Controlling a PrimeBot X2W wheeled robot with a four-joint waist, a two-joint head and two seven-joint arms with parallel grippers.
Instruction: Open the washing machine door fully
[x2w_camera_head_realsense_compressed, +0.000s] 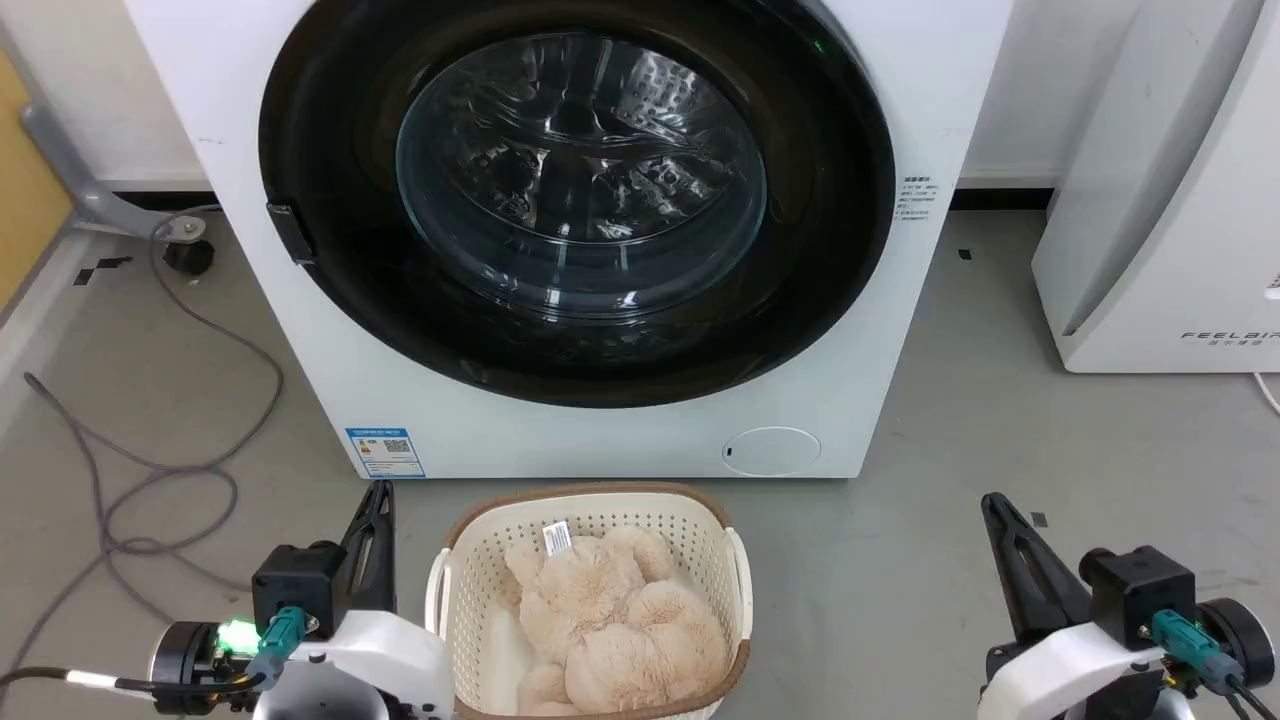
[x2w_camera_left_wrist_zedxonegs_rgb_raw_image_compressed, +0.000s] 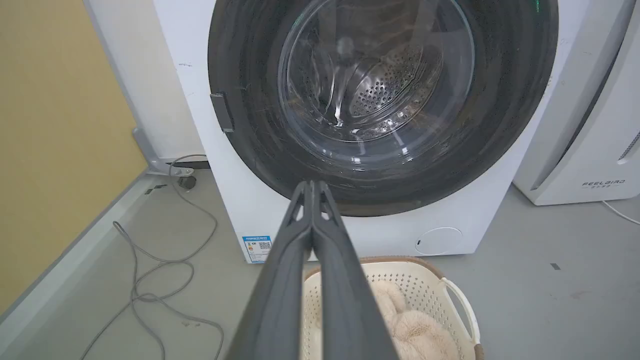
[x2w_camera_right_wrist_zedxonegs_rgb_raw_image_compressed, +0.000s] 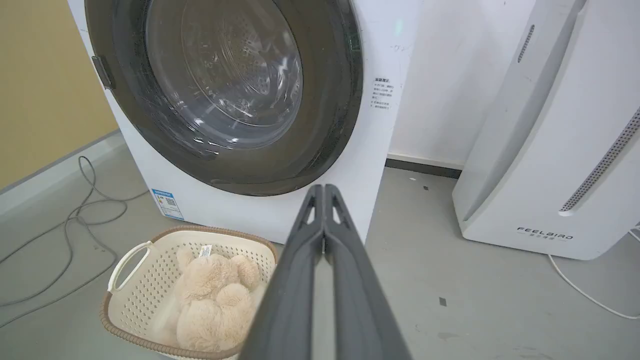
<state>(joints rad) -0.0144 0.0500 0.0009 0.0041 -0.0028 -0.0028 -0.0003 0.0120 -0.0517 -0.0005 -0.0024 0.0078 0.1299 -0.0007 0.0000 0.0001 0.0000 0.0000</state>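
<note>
The white washing machine (x2w_camera_head_realsense_compressed: 600, 440) stands straight ahead on the floor. Its washing machine door (x2w_camera_head_realsense_compressed: 330, 300) lies flat against the front, a glossy black ring around a clear glass bowl, with a small dark latch tab (x2w_camera_head_realsense_compressed: 290, 233) on its left rim. The door (x2w_camera_left_wrist_zedxonegs_rgb_raw_image_compressed: 260, 145) also faces the left wrist camera and the door (x2w_camera_right_wrist_zedxonegs_rgb_raw_image_compressed: 330, 125) the right wrist camera. My left gripper (x2w_camera_head_realsense_compressed: 380, 490) rests low at the left, shut and empty. My right gripper (x2w_camera_head_realsense_compressed: 992, 502) sits low at the right, shut and empty. Both hang well short of the door.
A cream laundry basket (x2w_camera_head_realsense_compressed: 460, 590) holding a beige plush toy (x2w_camera_head_realsense_compressed: 610, 620) sits on the floor between my grippers, just before the machine. A white slanted appliance (x2w_camera_head_realsense_compressed: 1170, 200) stands to the right. Grey cables (x2w_camera_head_realsense_compressed: 150, 470) trail over the floor at the left.
</note>
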